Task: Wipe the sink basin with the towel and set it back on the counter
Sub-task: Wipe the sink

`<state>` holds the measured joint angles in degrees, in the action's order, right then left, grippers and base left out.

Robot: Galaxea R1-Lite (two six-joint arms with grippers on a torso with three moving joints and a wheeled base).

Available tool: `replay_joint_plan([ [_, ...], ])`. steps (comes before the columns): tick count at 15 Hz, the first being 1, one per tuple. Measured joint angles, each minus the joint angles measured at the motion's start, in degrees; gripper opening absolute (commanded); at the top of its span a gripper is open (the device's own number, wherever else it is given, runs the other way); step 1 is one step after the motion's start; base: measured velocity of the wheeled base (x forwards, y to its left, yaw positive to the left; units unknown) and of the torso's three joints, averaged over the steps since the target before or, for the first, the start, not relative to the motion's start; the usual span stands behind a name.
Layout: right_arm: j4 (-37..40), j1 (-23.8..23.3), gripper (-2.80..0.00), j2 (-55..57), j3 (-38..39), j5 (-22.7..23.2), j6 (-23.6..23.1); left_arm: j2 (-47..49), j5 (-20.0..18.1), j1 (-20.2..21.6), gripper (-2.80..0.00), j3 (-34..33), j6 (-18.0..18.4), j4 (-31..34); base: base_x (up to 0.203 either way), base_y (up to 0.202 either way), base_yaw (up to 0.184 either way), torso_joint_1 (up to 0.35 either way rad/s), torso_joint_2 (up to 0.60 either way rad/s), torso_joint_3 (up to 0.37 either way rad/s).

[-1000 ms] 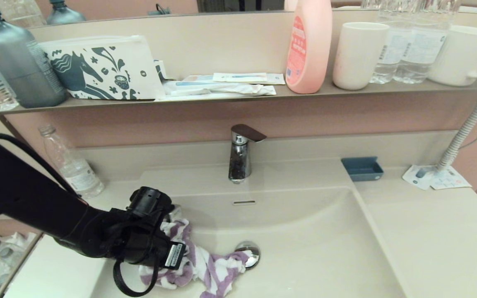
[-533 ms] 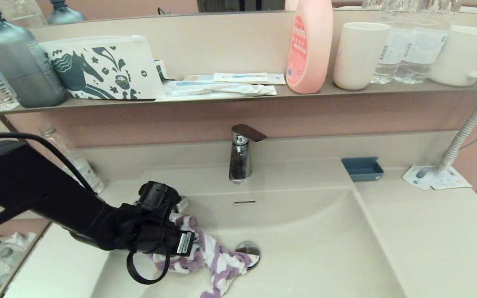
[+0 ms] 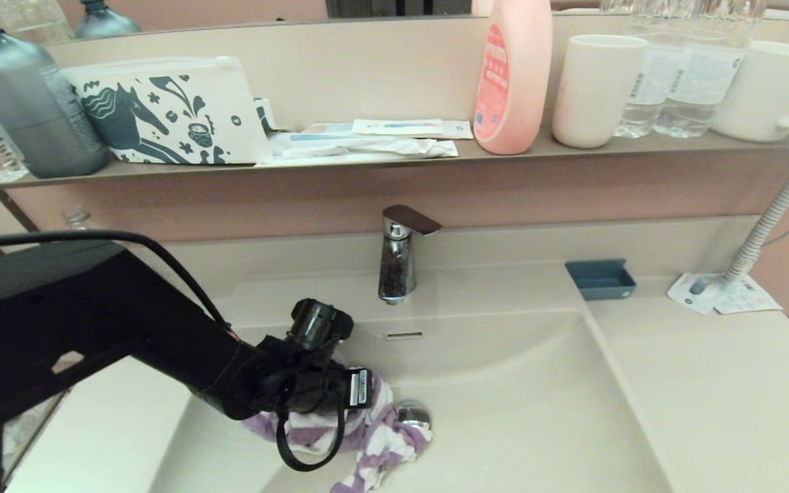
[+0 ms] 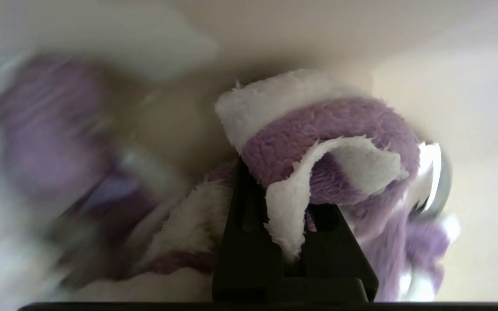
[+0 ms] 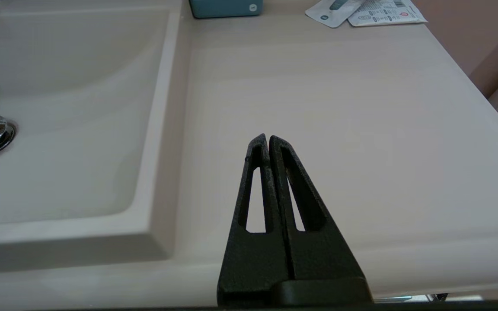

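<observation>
The purple and white striped towel (image 3: 384,445) lies bunched on the floor of the sink basin (image 3: 524,411), up against the chrome drain plug (image 3: 415,414). My left gripper (image 3: 366,416) reaches down into the basin from the left and is shut on the towel (image 4: 327,129), with a white fold pinched between the fingers (image 4: 249,207). The plug (image 4: 437,181) shows just beyond the cloth. My right gripper (image 5: 268,139) hangs shut and empty over the counter (image 5: 339,99), to the right of the basin; it is out of the head view.
The faucet (image 3: 398,253) stands behind the basin, above the overflow slot (image 3: 403,335). A blue dish (image 3: 600,279) and leaflets (image 3: 723,296) lie at the back right of the counter (image 3: 723,397). A clear bottle (image 3: 78,216) stands behind my left arm. The shelf (image 3: 367,163) carries bottles and cups.
My left gripper has dragged the towel to the right across the basin floor. The right arm has not moved.
</observation>
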<state>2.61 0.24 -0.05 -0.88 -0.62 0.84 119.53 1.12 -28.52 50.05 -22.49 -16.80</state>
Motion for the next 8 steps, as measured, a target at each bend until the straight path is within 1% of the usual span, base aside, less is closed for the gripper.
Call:
replay_joint_plan([
  [3, 0.0, 0.0, -2.80, 0.0, 0.0, 0.0, 0.0, 3.4, -0.3, -0.9, -2.80, 0.9, 0.0, -3.9, 0.000, 0.000, 0.000, 0.000, 0.00, 0.000],
  [6, 0.0, 0.0, -2.80, 0.0, 0.0, 0.0, 0.0, 7.2, -0.4, -1.9, -2.80, 1.8, -1.0, -10.3, 0.000, 0.000, 0.000, 0.000, 0.00, 0.000],
  [8, 0.0, 0.0, -2.80, 0.0, 0.0, 0.0, 0.0, 8.2, 0.2, -3.2, -2.80, 2.8, -2.4, -10.7, 0.000, 0.000, 0.000, 0.000, 0.00, 0.000],
])
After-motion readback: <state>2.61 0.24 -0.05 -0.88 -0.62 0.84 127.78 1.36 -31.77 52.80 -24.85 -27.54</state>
